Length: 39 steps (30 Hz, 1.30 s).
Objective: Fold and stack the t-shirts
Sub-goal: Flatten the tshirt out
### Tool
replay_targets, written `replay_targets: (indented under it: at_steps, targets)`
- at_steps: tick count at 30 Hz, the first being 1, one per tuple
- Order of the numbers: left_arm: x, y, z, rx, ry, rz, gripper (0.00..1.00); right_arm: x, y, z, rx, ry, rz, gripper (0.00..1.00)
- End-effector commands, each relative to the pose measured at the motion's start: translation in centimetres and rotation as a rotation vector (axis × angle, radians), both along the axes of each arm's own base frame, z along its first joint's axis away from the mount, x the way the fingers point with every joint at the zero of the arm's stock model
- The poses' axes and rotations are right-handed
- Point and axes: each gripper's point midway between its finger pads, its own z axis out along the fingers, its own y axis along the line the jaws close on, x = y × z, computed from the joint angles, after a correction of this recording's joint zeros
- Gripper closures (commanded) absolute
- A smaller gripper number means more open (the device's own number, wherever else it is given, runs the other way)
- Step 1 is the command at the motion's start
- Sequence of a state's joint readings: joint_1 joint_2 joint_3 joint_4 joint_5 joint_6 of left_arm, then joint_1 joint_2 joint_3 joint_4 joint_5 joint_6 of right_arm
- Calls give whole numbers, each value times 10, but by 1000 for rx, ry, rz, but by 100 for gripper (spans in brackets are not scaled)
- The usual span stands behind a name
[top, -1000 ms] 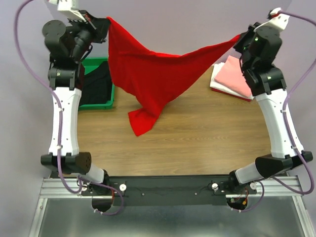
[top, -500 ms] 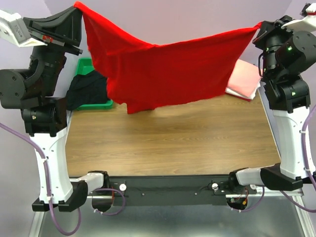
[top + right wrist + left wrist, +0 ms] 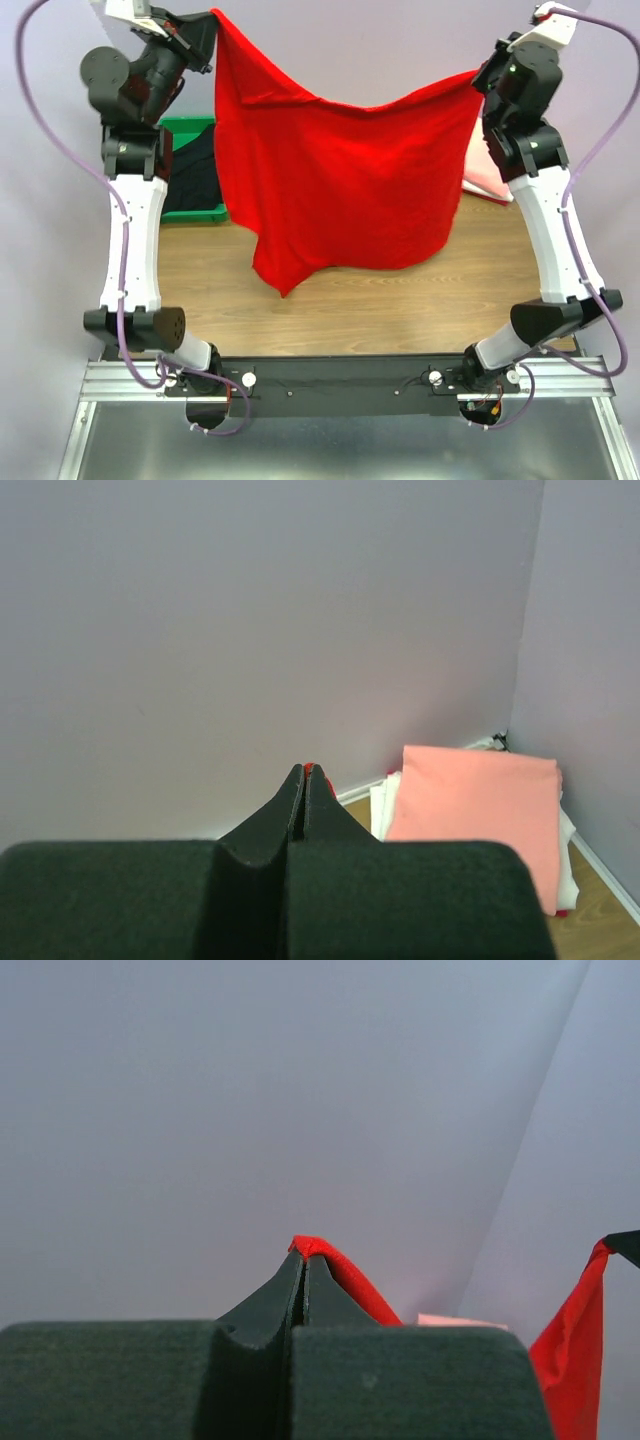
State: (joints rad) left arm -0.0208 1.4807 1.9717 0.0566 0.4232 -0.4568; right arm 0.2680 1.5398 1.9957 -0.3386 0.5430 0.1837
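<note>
Left gripper (image 3: 208, 28) and right gripper (image 3: 484, 74) each pinch a top corner of the red t-shirt (image 3: 340, 180), which hangs spread above the table (image 3: 400, 300). You have the pink shirt (image 3: 475, 815) and white shirt (image 3: 383, 802) folded and stacked. The red t-shirt and the black shirt (image 3: 195, 170) in the green bin (image 3: 190, 127) are yet to fold.

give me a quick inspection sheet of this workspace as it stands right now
surface: brown wood-grain tabletop, partly hidden behind the hanging shirt.
job's things: bright red cloth t-shirt held spread in the air between both arms; black cloth shirt crumpled in the green plastic bin; folded salmon-pink shirt lying on folded white shirts at the far right.
clutter: nothing seen.
grippers: left gripper shut on one top edge of the red shirt; right gripper shut on the other.
cables: purple cables loop from each arm, clear of the cloth.
surroundings: pale lilac walls; aluminium frame at the arm bases.
</note>
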Motion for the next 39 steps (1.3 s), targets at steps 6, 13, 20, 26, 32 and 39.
replay_targets:
  at_steps: [6, 13, 20, 26, 32, 39]
  targets:
    - [-57, 1, 59, 16, -180, 2, 100, -22, -10, 33, 13, -89, -12, 100]
    - [-136, 7, 94, 34, -353, 42, 100, -70, -14, 61, -7, -193, 43, 100]
    - [-224, 18, 121, 63, -547, 142, 100, -117, -18, 95, -28, -306, 85, 100]
    - [-304, 24, 149, 68, -747, 197, 100, -160, -23, 129, -24, -421, 116, 99]
    - [-348, 22, 167, 91, -889, 212, 100, -196, -27, 155, 1, -520, 145, 100]
    - [-263, -2, 152, 101, -749, 24, 100, -174, -43, 125, 75, -448, 29, 100]
